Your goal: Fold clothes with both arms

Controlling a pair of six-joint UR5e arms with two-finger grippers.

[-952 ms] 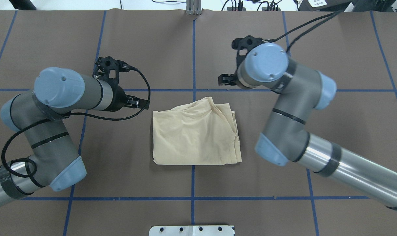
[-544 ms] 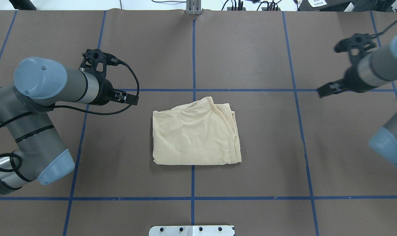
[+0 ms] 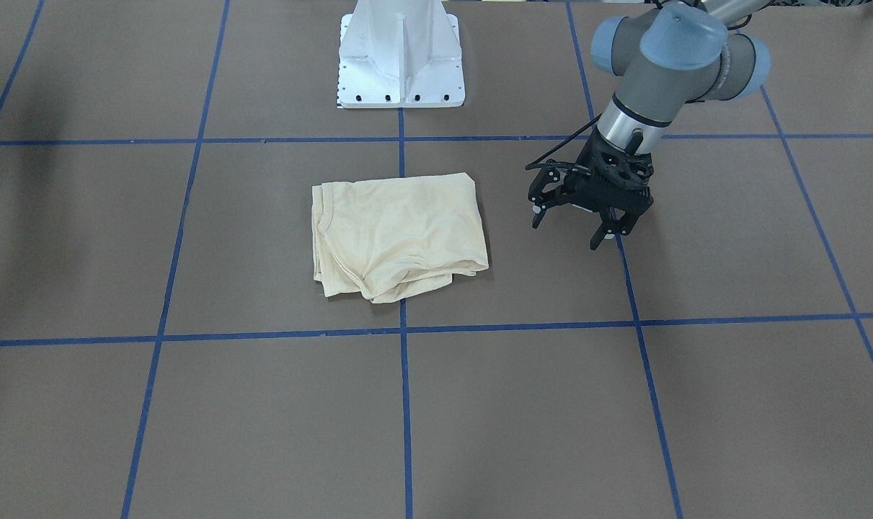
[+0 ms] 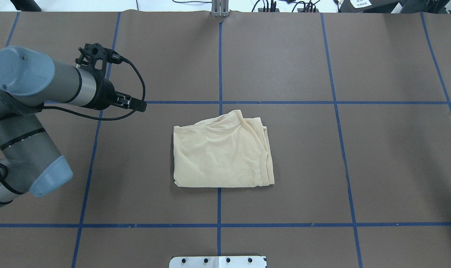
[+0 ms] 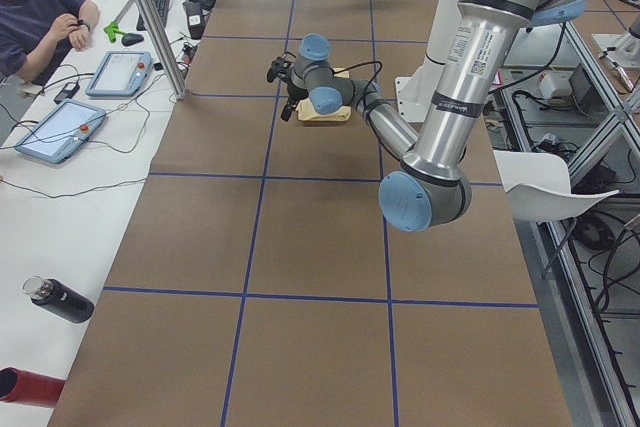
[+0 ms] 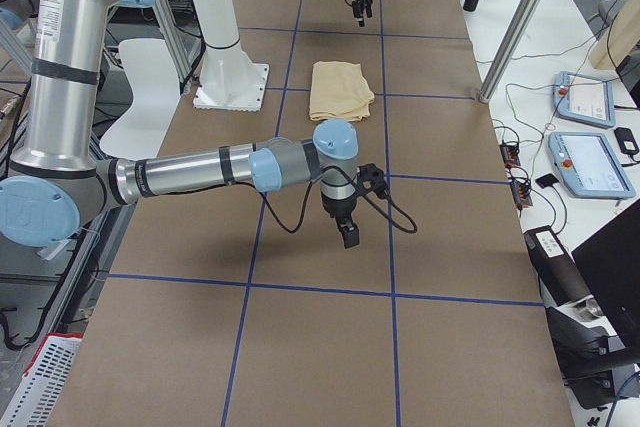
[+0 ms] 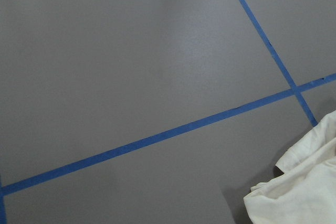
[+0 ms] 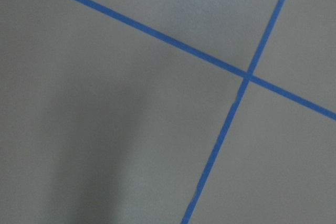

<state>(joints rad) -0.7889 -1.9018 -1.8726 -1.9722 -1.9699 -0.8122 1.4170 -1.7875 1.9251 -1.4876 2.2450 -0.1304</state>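
Observation:
The clothes (image 4: 221, 152) are one cream-yellow shirt, folded into a rough square at the table's middle, also seen in the front view (image 3: 396, 234). A corner of the clothes (image 7: 299, 192) shows in the left wrist view. My left gripper (image 3: 567, 229) hangs open and empty above the table, apart from the shirt on my left side. From overhead the left gripper (image 4: 136, 104) points toward the shirt. My right gripper (image 6: 347, 232) shows mainly in the right side view, high over bare table far from the shirt. I cannot tell whether it is open or shut.
The white pedestal base (image 3: 401, 58) stands behind the shirt. Blue tape lines (image 4: 219, 225) grid the brown table. Beside the table in the left side view are a seated person (image 5: 40, 17), control tablets (image 5: 125, 72), a metal post (image 5: 150, 17) and a black bottle (image 5: 60, 299).
The right arm has swung away to the right and left the overhead view. The left arm has drawn back to the left, away from the shirt. The shirt has not moved.

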